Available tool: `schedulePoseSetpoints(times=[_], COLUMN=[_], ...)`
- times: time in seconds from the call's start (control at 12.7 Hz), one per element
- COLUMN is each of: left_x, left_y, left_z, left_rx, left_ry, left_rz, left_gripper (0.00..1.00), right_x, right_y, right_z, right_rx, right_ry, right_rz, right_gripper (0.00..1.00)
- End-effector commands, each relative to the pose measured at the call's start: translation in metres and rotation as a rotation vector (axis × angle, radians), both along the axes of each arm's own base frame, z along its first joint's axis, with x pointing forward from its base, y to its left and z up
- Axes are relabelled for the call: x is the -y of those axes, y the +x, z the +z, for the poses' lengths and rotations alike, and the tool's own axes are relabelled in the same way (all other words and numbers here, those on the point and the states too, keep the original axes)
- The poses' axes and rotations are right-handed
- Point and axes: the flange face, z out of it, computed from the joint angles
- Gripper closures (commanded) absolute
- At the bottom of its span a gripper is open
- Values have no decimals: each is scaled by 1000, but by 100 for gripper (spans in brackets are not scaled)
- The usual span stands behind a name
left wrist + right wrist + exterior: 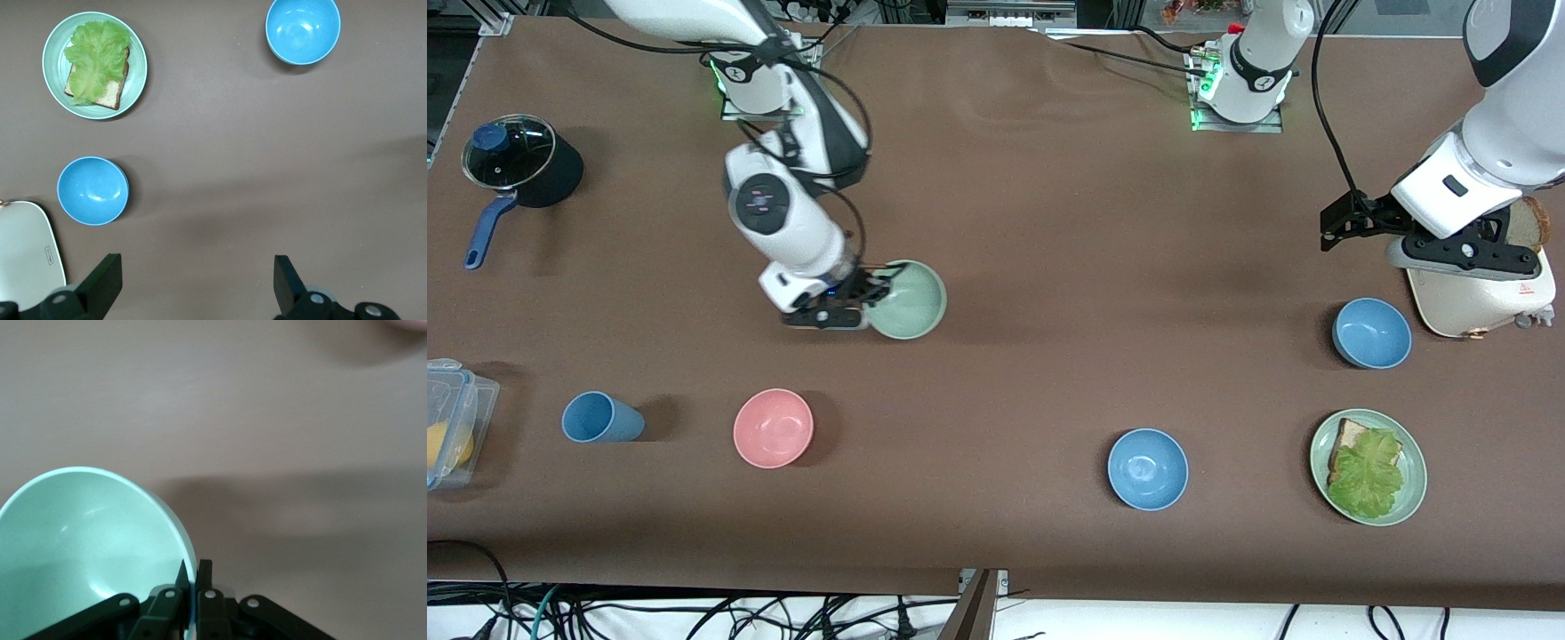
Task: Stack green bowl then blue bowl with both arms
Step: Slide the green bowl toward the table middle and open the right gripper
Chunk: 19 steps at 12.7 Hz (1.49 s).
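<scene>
From the front, the right claw (860, 300) is at the green bowl (907, 300), its fingers pinched on the rim at the side toward the right arm's end of the table. A thin wall gives two fingers something to bite, one inside and one outside, which is likely why the rim was chosen over the body. The bowl looks tipped slightly, and it is already well off the table (1049, 222). Taking this bowl as the landmark, the pink bowl (773, 428) lies nearer the camera, and the blue cup (600, 418) sits farther toward the right arm's end. One blue bowl (1148, 468) is nearer the camera and toward the left arm's end; the second blue bowl (1371, 332) is farther that way again, beside a white toaster (1480, 298), with the green plate (1368, 468) of bread and lettuce nearer the camera. The left claw (1352, 222) hangs over the table well apart from the green bowl, waiting.

In the left wrist view, the left claw (193, 287) is spread wide with nothing between its fingers, looking down on both blue bowls (93, 191) (303, 30) and the plate (95, 65); it seems poised to choose one once the green bowl is placed.

In the right wrist view, the right claw (193, 580) is pressed together on the green bowl's (87, 540) edge, the rim passing between the fingertips.
</scene>
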Motion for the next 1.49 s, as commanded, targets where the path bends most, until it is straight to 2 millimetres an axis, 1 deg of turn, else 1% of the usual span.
schedulePoseSetpoints(times=[0.0, 0.16, 0.31, 0.39, 0.47, 0.55, 0.63, 0.71, 0.79, 0.87, 0.94, 1.02, 1.18, 1.26, 1.34, 1.42], left_x=[-2, -2, -2, -2, -2, -2, -2, -2, -2, -2, -2, -2, -2, -2, -2, -3], left_y=[-2, -2, -2, -2, -2, -2, -2, -2, -2, -2, -2, -2, -2, -2, -1, -1], left_z=[2, 2, 2, 2, 2, 2, 2, 2, 2, 2, 2, 2, 2, 2, 1, 1], left_rx=[3, 3, 3, 3, 3, 3, 3, 3, 3, 3, 3, 3, 3, 3, 1, 1], left_ry=[15, 15, 15, 15, 15, 15, 15, 15, 15, 15, 15, 15, 15, 15, 15, 15], left_rz=[-1, 0, 0, 0, 0, 0, 0, 0, 0, 2, 2, 2, 2, 0, -1, -1], left_gripper=[0, 0, 0, 0, 0, 0, 0, 0, 0, 0, 0, 0, 0, 0, 0, 0], right_x=[-101, -143, -169, -175, -174, -172, -172, -166, -157, -144, -132, -113, -60, -38, -7, 26], right_y=[-1, -9, -25, -31, -31, -28, -26, -19, -9, 1, 11, 22, 48, 55, 66, 75], right_z=[-30, -49, -69, -76, -82, -82, -77, -71, -54, -40, -19, -2, 31, 47, 63, 83], right_rx=[-5, 11, 46, 60, 62, 67, 71, 83, 96, 97, 100, 88, 58, 42, 33, 41], right_ry=[35, 44, 63, 74, 72, 70, 72, 68, 53, 19, -8, -37, -85, -106, -120, -117], right_rz=[-114, -188, -237, -250, -255, -255, -258, -261, -259, -266, -244, -219, -177, -167, -154, -113], right_gripper=[100, 100, 100, 100, 98, 73, 27, 1, 1, 1, 1, 1, 1, 1, 1, 1])
